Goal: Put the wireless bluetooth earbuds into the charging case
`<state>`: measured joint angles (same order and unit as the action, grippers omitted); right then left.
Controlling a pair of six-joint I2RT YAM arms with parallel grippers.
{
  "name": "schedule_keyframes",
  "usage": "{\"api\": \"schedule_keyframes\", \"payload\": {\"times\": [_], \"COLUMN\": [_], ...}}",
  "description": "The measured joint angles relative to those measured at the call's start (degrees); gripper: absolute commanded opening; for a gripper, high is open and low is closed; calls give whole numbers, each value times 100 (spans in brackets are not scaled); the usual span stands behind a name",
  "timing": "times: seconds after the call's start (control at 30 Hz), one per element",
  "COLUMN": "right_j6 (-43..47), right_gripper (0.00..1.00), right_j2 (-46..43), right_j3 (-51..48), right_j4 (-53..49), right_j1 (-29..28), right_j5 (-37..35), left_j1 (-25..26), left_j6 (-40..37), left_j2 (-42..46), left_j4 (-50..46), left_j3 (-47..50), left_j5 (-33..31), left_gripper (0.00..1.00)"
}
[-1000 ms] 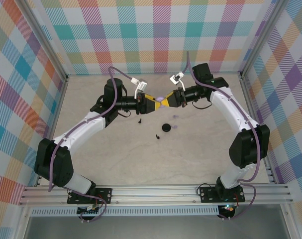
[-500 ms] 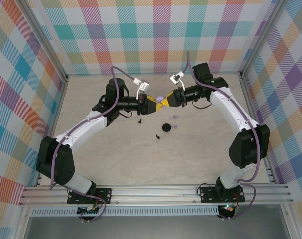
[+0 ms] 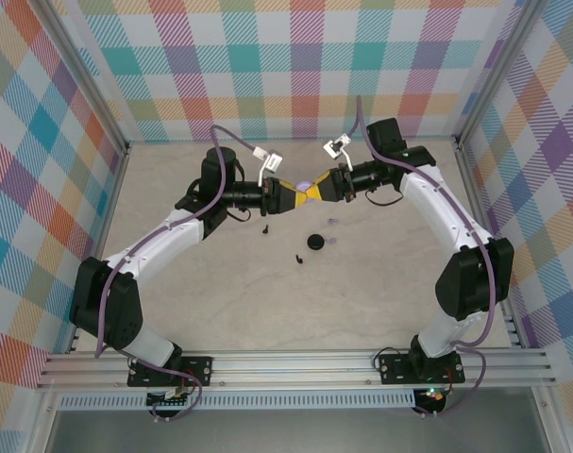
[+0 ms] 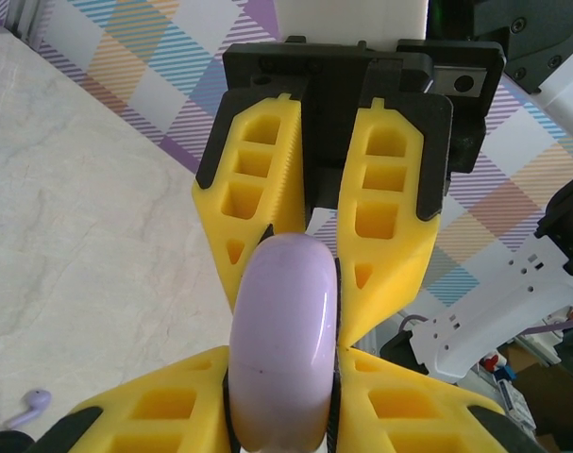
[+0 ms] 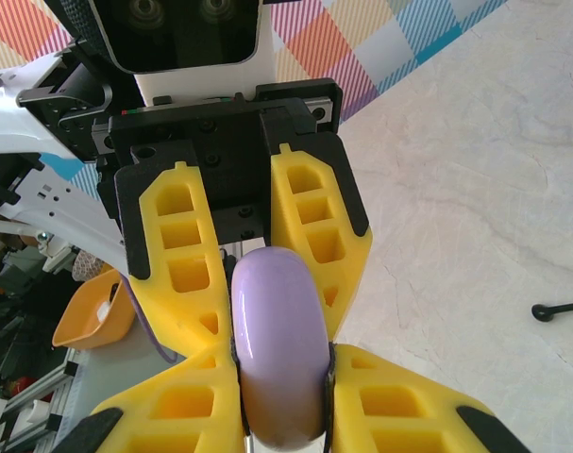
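Note:
A lilac round charging case (image 3: pixel 306 186) hangs in the air above the far middle of the table, closed and seen edge-on. My left gripper (image 3: pixel 297 197) is closing on the case (image 4: pixel 284 340) from the left. My right gripper (image 3: pixel 316 192) is shut on the same case (image 5: pixel 277 349) from the right, its fingers (image 4: pixel 256 179) meeting mine. Two lilac earbuds (image 3: pixel 333 223) (image 3: pixel 334 241) lie on the table below, one showing as a lilac earbud (image 4: pixel 31 404) in the left wrist view. Two black earbuds (image 3: pixel 265 227) (image 3: pixel 299 257) lie nearby, one a black earbud (image 5: pixel 553 310) in the right wrist view.
A black round case (image 3: pixel 314 242) sits on the pale marble table (image 3: pixel 267 302) between the earbuds. Checked walls enclose the table at the back and both sides. A metal rail (image 3: pixel 295 363) runs along the near edge by the arm bases.
The left arm has edged slightly right toward the right gripper. The lilac case stays held by the right gripper at the same spot.

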<state>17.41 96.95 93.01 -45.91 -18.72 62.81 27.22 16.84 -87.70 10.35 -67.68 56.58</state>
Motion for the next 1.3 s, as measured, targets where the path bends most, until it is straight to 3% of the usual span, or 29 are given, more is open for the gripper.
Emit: {"api": "schedule_keyframes", "payload": {"times": [0.77, 1.0, 1.17, 1.3], "right_j6": [4, 4, 7, 4], "right_gripper": [12, 12, 21, 41], "right_j2": [-111, -111, -111, -114], "right_j3": [0, 0, 0, 0], "right_j4": [129, 122, 120, 125], "right_j1": [35, 42, 42, 28], "right_j5": [-4, 2, -13, -79], "left_j1": [0, -4, -4, -4], "left_j6": [662, 721, 715, 649], "left_j2": [-85, -85, -85, -87], "left_j4": [636, 651, 651, 629], "left_j3": [37, 46, 48, 52], "left_j5": [136, 151, 144, 92], "left_gripper": [34, 20, 18, 17]}}
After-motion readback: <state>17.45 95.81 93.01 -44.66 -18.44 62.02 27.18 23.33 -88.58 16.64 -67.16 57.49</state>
